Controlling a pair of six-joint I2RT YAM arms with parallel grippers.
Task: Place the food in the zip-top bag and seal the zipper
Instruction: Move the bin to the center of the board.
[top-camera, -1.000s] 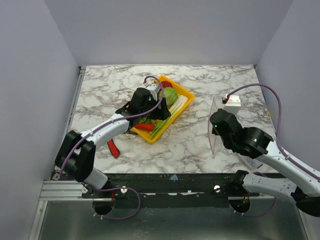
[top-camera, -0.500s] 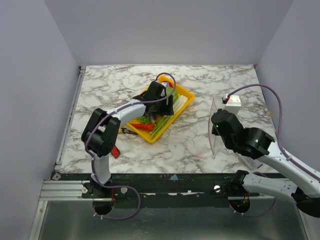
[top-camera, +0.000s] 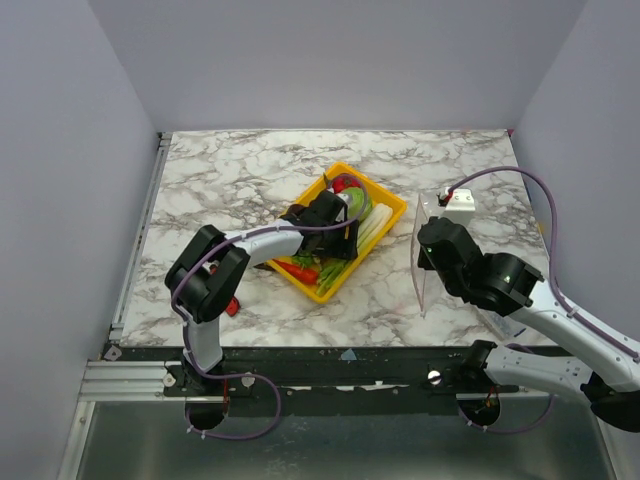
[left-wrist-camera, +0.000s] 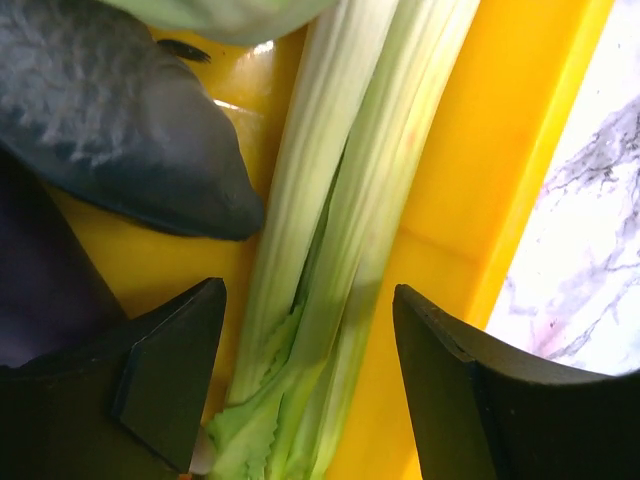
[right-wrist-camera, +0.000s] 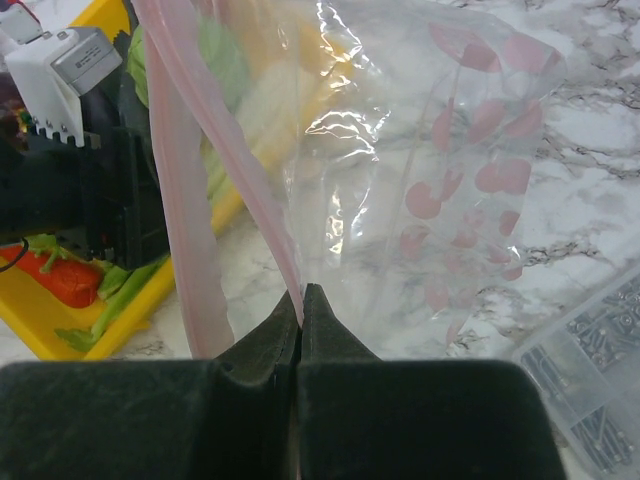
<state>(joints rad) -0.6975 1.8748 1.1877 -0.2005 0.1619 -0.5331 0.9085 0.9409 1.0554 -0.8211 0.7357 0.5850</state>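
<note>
Two arms split the work, and the left one is far nearer the food. The left hand (left-wrist-camera: 308, 300) is down inside the yellow tray (top-camera: 366, 254). Its fingers (left-wrist-camera: 170, 380) are spread and straddle the pale-green leek (left-wrist-camera: 330, 200). In the left wrist view the leek sits directly between them, its long axis running away from the camera beside the tray's wall, so the fingers would close squarely across its width. Both pads stand just beside the stalks. I cannot tell whether either touches yet, and the left hand holds nothing. A dark vegetable (left-wrist-camera: 110, 120) lies against the leek on one side and crowds that finger, so a clean pinch looks tight there.

Further right, across a strip of bare tabletop (top-camera: 390, 290), the zip-top bag (right-wrist-camera: 420, 200) hangs upright, its mouth turned toward the tray. The pinkish zipper (right-wrist-camera: 175, 200) runs up along the mouth edge, which stands parted. The right hand (right-wrist-camera: 300, 300) has its fingers pressed together, pinching the bag's plastic right beside the zipper.

By my reading, the leek must be lifted and carried rightward, end first, into that mouth.
</note>
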